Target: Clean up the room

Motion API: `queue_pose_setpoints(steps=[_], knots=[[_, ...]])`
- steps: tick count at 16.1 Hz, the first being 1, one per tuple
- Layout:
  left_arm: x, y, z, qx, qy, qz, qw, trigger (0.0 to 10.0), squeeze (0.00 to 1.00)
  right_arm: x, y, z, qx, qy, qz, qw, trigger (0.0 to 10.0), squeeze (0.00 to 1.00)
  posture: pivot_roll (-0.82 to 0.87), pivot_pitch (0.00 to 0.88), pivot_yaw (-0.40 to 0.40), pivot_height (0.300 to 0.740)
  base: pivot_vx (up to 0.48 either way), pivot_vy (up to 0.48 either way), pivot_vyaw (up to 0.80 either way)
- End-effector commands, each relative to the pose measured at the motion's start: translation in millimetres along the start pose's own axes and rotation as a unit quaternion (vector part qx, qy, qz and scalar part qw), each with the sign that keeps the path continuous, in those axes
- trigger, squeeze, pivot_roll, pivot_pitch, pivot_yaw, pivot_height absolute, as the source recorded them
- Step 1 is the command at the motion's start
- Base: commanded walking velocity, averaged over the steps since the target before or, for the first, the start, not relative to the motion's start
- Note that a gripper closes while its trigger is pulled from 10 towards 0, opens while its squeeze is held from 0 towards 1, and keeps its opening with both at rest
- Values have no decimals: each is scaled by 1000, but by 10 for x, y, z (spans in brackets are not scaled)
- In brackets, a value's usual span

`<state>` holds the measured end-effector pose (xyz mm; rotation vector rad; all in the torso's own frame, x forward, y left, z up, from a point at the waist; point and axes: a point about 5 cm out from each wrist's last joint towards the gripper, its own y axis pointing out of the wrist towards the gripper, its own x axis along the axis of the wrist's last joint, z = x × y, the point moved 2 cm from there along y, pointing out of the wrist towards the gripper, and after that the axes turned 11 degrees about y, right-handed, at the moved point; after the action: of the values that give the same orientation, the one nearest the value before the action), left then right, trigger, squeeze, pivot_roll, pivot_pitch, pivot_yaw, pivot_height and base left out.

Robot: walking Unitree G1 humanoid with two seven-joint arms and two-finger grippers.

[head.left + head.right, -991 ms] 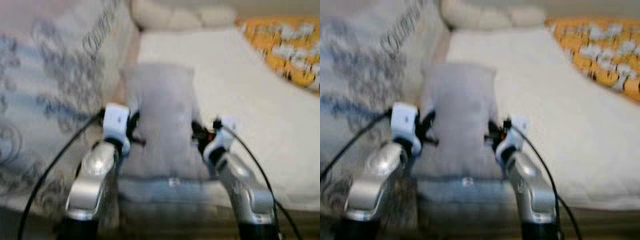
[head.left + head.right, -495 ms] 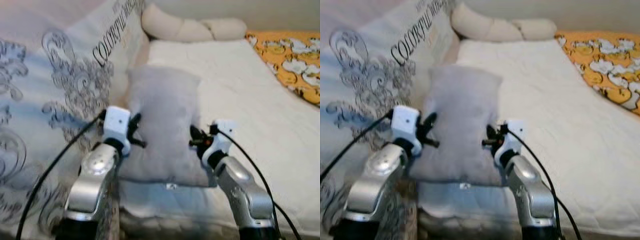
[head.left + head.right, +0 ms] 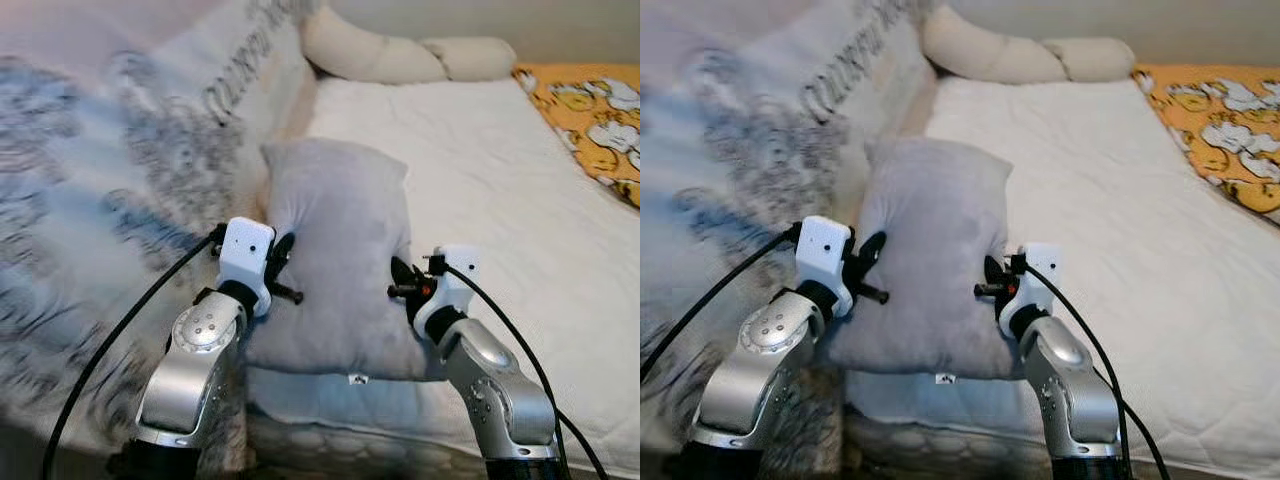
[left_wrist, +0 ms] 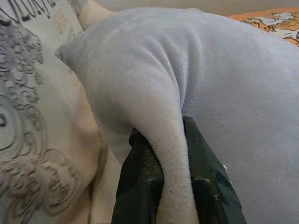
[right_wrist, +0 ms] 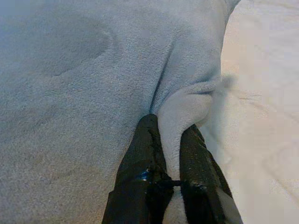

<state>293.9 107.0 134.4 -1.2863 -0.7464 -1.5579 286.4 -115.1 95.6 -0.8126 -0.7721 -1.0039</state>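
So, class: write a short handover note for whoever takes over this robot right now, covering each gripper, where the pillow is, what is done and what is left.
Left gripper: shut on the grey pillow, pinching a fold at its left edge.
Right gripper: shut on the pillow's right edge the same way.
Pillow: held between both arms over the near end of the white mattress, beside the patterned duvet.
Done: two-handed grasp.
Left: place the pillow, probably by the cream bolster, and release.
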Motion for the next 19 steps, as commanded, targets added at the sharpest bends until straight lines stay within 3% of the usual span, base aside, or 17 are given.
queue_pose_setpoints(steps=[1, 9, 10, 12, 15, 17, 19], knots=[[99, -7, -20, -6, 7, -19, 1000, 10000, 0, 42, 24, 53, 15, 3, -5, 1000, 10000, 0, 42, 0, 38, 740, 0, 0, 0], [123, 83, -13, -26, 26, -17, 999, 10000, 0, 1, 134, -14, 3, 15, 3, 1000, 10000, 0, 40, 0, 47, 740, 0, 0, 0], [166, 208, 14, -39, 60, -22, 997, 10000, 0, -25, 269, -107, -19, 19, 7, 1000, 10000, 0, 51, 0, 41, 740, 0, 0, 0], [181, 372, 57, -46, 70, -15, 996, 10000, 0, -51, 422, -139, -26, 19, 16, 999, 10000, 0, 63, 0, 39, 740, 0, 0, 0], [280, 748, 290, -39, 152, 0, 988, 10000, 0, -86, 827, -41, -33, 22, 43, 998, 10000, 0, 85, 0, 49, 740, 0, 0, 0], [434, 842, 488, -26, 191, -2, 981, 10000, 0, -121, 960, 76, -26, 33, 60, 997, 10000, 0, 129, 7, 58, 740, 0, 0, 0], [486, 840, 695, -5, 211, 6, 978, 10000, 0, -157, 1033, 216, -10, 24, 73, 997, 10000, 0, 184, 53, 48, 740, 0, 0, 0]])
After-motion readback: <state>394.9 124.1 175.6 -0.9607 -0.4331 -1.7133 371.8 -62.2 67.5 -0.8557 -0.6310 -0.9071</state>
